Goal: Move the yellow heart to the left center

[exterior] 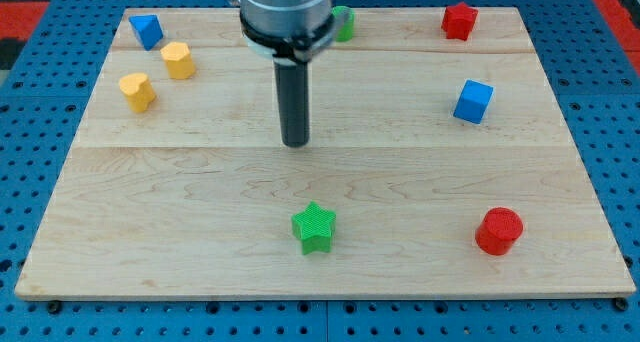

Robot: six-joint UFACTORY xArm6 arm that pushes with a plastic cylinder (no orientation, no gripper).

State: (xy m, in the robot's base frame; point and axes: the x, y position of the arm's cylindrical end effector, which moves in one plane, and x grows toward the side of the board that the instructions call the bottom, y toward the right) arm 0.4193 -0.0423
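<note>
Wooden board (200, 172), pale, on a blue pegboard (30, 142); eight blocks and one rod on record.

Rod, dark and straight, hanging from a grey cylindrical mount (284, 12) at the view's top centre. My tip (295, 142) set near the board's middle, touching no block. No jaws of any kind on this rod, so nothing to spread, press together or pinch.

Yellow heart (137, 91): upper left area of the board, well to the view's left of my tip and slightly higher in the view. Well apart from the tip; bare wood between.

Yellow hexagon-like block (178, 59): just up and right of the yellow heart, near it but not touching.

Blue block (146, 29), shape unclear: top left corner, above both yellow pieces.

Green block (344, 24): top centre, partly hidden behind the mount; shape not discernible.

Red star-like block (459, 20): top right.

Blue cube (473, 101): right side, mid-height, well to the view's right of the tip.

Green star (314, 227): lower centre, below the tip and apart from it.

Red cylinder (498, 231): lower right.
</note>
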